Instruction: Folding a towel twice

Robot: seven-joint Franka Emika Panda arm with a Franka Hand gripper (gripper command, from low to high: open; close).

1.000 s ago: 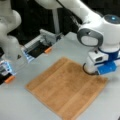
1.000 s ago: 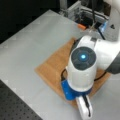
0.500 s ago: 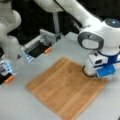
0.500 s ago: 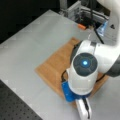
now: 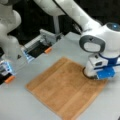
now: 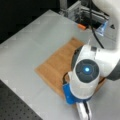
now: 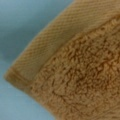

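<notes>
The orange-brown towel [image 5: 65, 92] lies spread flat and unfolded on the grey table in both front views [image 6: 58, 65]. My gripper [image 5: 91, 75] points straight down onto the towel's right corner in a front view, its fingers hidden under the white hand and blue block. In a front view the arm's round white body covers that same corner at the towel's lower right. The wrist view is filled by the towel's corner [image 7: 82, 75] from very close, with its woven edge band and terry pile. No fingers show there.
A second white arm [image 5: 10, 42] stands at a front view's left with blue-lit parts beside it. A grey fixture with orange tabs [image 5: 43, 45] sits behind the towel, also at a front view's top right [image 6: 82, 15]. Bare grey table [image 6: 30, 42] surrounds the towel.
The hand has sunk a little lower onto the towel's corner over the last second. The towel has not moved.
</notes>
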